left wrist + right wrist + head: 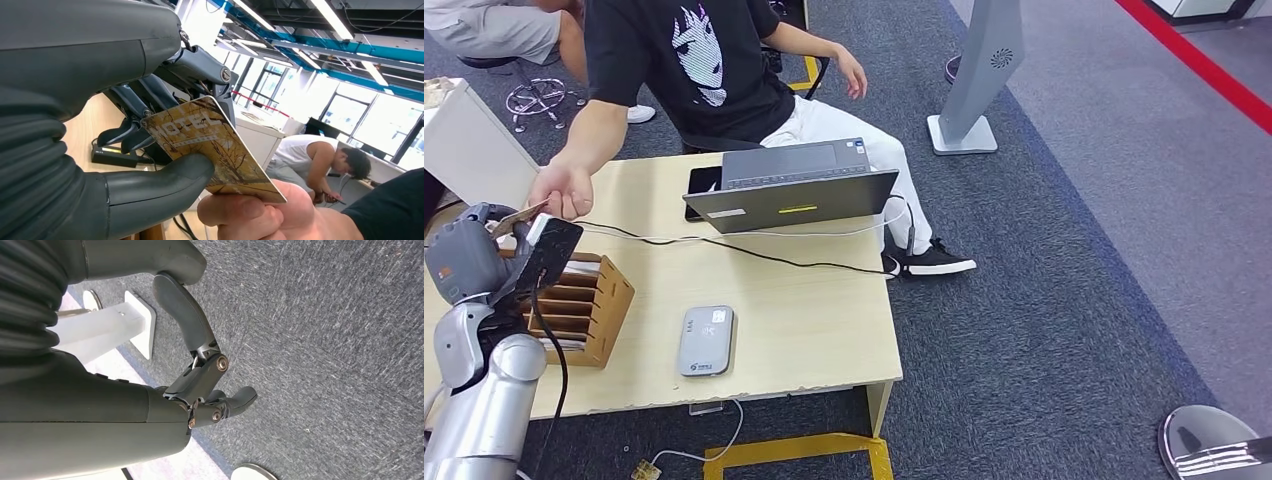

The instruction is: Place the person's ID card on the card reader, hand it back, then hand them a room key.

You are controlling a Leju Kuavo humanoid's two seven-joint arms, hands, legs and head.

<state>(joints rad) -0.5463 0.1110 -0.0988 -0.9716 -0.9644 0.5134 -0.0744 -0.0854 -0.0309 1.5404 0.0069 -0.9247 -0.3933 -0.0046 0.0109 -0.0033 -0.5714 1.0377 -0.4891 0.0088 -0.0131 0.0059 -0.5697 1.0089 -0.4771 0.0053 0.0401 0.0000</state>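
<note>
Office-like lab: grey carpet (1064,250), desk (804,310) with laptop (794,185), ceiling strip lights (330,17).

My left arm (486,400) is a silver tube ending in a grey ribbed cuff, with a black cable running along it. My left hand (484,255) has a thick grey thumb (155,182) and dark fingers. My right hand (197,375) shows brass-coloured screws at the finger pivots.

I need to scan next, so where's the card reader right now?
In the head view, the grey card reader lies flat near the table's front edge, right of the wooden card holder.
</note>
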